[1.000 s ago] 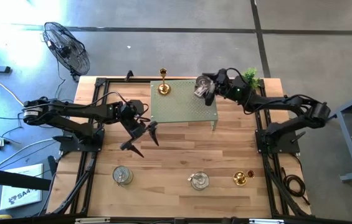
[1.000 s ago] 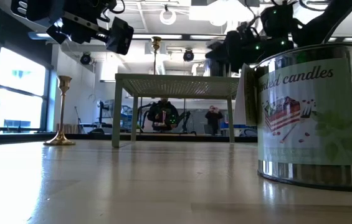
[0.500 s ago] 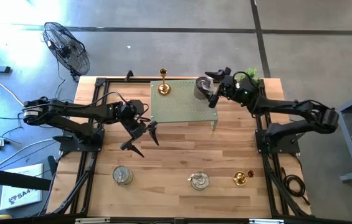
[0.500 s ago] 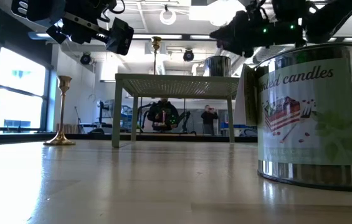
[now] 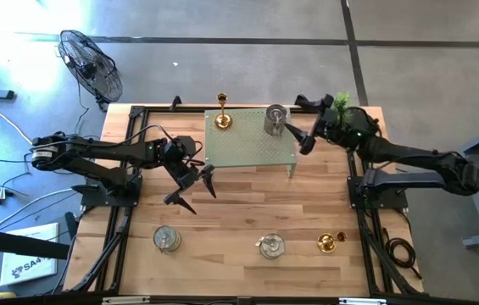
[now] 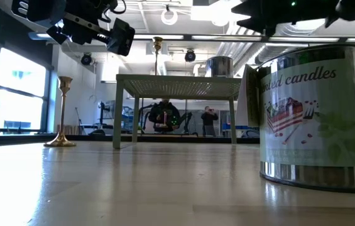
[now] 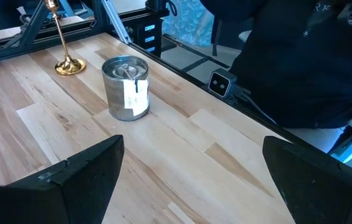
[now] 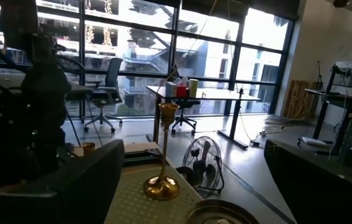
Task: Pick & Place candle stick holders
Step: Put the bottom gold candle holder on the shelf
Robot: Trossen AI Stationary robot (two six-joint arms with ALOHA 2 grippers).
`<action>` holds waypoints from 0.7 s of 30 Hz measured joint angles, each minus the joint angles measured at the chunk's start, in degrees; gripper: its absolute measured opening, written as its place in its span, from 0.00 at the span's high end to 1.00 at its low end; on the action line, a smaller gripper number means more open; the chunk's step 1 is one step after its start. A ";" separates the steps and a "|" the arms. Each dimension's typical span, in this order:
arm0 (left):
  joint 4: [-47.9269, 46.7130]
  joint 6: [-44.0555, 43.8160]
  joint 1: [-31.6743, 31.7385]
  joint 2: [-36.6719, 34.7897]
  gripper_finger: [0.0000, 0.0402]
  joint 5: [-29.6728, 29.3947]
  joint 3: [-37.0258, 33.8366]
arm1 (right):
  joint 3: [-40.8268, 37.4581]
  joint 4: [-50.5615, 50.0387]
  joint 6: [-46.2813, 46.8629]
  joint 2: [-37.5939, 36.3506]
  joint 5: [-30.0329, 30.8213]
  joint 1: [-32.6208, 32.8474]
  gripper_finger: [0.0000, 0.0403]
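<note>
Right claw [image 5: 305, 135] wide, empty, just beside the silver candle tin [image 5: 275, 119] on the green stand [image 5: 247, 146] near the brass holder [image 5: 222, 118]. Left claw [image 5: 195, 181] wide over the surface. Risk: clipping the tin off the edge.

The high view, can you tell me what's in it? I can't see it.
Two dark robot arms reach over a wooden table. A small green stand holds a gold candle holder and a silver tin. The open right gripper sits beside the tin; the open left gripper hangs over bare wood.
</note>
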 joint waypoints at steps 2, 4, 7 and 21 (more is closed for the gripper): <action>-0.10 0.00 0.00 -0.01 0.06 0.00 0.00 | 0.00 -2.57 -0.09 -2.39 0.48 1.26 0.06; -0.18 0.00 0.00 0.00 0.06 0.00 0.00 | 0.00 -5.60 -0.08 -4.56 1.13 2.62 0.05; -0.74 -0.14 0.00 0.00 0.06 0.00 0.00 | 0.00 -11.76 0.52 -7.60 2.13 4.96 0.06; -1.32 -5.75 -0.02 0.01 0.06 -5.80 0.00 | 8.62 -45.34 14.46 -12.26 8.37 19.43 0.05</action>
